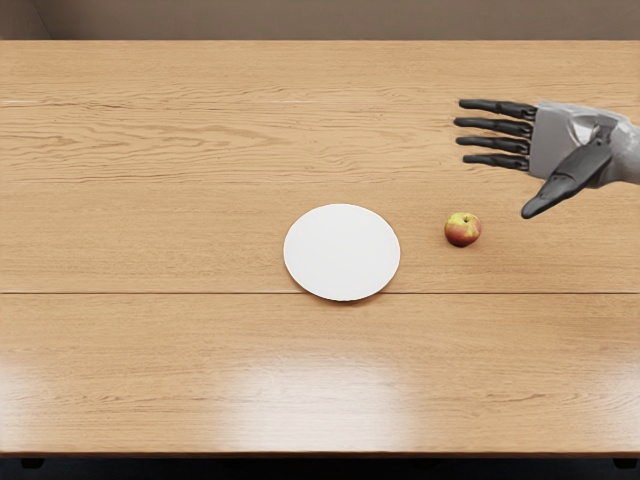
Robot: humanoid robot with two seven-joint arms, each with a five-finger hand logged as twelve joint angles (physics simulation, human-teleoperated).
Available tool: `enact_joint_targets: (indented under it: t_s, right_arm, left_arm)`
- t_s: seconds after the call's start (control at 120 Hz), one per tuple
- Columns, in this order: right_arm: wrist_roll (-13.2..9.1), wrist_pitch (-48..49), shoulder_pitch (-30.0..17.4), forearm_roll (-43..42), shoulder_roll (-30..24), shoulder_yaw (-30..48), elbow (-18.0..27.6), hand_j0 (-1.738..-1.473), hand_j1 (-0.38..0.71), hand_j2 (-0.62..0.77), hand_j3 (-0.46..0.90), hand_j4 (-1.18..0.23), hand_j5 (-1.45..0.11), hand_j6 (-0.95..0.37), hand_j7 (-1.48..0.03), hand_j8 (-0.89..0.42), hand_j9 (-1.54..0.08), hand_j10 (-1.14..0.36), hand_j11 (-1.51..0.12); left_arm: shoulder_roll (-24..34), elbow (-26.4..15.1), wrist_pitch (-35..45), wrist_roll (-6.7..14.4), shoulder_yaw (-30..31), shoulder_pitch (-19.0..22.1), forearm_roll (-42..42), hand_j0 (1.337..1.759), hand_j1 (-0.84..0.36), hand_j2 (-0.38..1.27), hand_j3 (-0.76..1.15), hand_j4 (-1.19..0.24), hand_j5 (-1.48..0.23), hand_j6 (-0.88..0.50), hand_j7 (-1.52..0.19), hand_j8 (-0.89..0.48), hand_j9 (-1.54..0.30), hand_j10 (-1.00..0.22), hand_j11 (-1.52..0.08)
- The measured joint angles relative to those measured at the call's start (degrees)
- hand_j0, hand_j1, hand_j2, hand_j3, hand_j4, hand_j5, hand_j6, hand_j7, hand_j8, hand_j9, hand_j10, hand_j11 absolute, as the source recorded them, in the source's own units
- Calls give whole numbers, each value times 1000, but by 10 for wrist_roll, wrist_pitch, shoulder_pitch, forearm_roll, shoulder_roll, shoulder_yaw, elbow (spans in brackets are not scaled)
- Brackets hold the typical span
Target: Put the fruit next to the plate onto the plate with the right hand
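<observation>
Right hand [548,145]: enters from the right edge of the head view, in the upper right of the frame, over the far half of the surface [150,200]. The hand is wide open. Its four dark fingers [495,125] are stretched out straight and roughly parallel, stacked one above the other in the picture, with the tips pointing left. The thumb [560,190] is splayed away from them, angled down and to the left. The palm section is light grey; fingers and thumb are black. The hand grasps nothing and touches no object. How high it sits over the surface cannot be told from this one view.

Apple [462,229]: small, red with a yellow patch. It rests on the surface just to the right of the plate, apart from it, with a strip of bare wood between them. In the picture it lies below and left of the thumb tip, near it but not touching.

Plate [341,251]: round, plain white, lying flat near the centre of the frame, its face bare. Its near rim overlaps a seam running left to right across the surface.

Surface: light wood grain, with glossy reflections toward the near edge.
</observation>
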Motion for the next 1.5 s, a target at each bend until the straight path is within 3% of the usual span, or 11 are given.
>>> enact_joint_targets:
  t_s: [0.1,0.283,0.525,0.733,0.983,1.05,1.142,1.292,1.375,1.5]
  right_arm:
    - [0,0,1,-1,-9,3,5,-1658,-313,-4,0,-29,-40,-28,-40,-29,-40,-30,-40]
    - [2,0,56,-21,-38,12,10,-1658,-313,-5,0,-29,-40,-29,-40,-29,-40,-30,-40]
    - [-8,-2,74,-257,-65,53,139,-1658,-313,-5,0,-31,-40,-32,-40,-32,-40,-32,-40]
    - [-49,-88,75,-385,-41,50,178,-1658,-314,-5,0,-35,-41,-36,-40,-35,-41,-34,-41]
    - [-91,-284,78,-481,24,-47,186,-1658,-314,-4,0,-36,-41,-38,-40,-37,-41,-35,-41]
    - [-113,-324,80,-491,44,-74,185,-1658,-314,-4,0,-36,-41,-38,-40,-37,-41,-36,-41]
    - [-169,-343,82,-497,72,-90,180,-1658,-314,-4,0,-36,-41,-39,-40,-37,-41,-36,-41]
    - [-226,-337,83,-495,98,-85,168,-1658,-313,-4,0,-37,-42,-39,-41,-38,-42,-36,-41]
    - [-245,-362,82,-516,115,-82,157,-1658,-313,-4,0,-37,-42,-39,-42,-38,-42,-36,-42]
    - [-256,-419,81,-550,151,-96,134,-1658,-312,-5,0,-37,-43,-39,-42,-38,-43,-36,-42]
  left_arm:
    - [0,0,0,0,0,0,0,1658,73,47,0,-230,-299,-230,-299,-230,-299,-230,-299]
    - [0,0,0,0,0,0,0,1658,73,47,0,-230,-299,-230,-299,-230,-299,-230,-299]
    - [0,0,0,0,0,0,0,1658,73,47,0,-230,-299,-230,-299,-230,-299,-230,-299]
    - [0,0,0,0,0,0,0,1658,73,46,0,-230,-299,-230,-299,-230,-299,-230,-299]
    - [0,0,0,0,0,0,0,1658,73,46,0,-230,-299,-230,-299,-230,-299,-230,-299]
    - [0,0,0,0,0,0,0,1658,73,46,0,-230,-299,-230,-299,-230,-299,-230,-299]
    - [0,0,0,0,0,0,0,1658,73,46,0,-230,-299,-230,-299,-230,-299,-230,-299]
    - [0,0,0,0,0,0,0,1658,73,46,0,-230,-299,-230,-299,-230,-299,-230,-299]
    - [0,0,0,0,0,0,0,1658,73,46,0,-230,-299,-230,-299,-230,-299,-230,-299]
    - [0,0,0,0,0,0,0,1658,73,46,0,-230,-299,-230,-299,-230,-299,-230,-299]
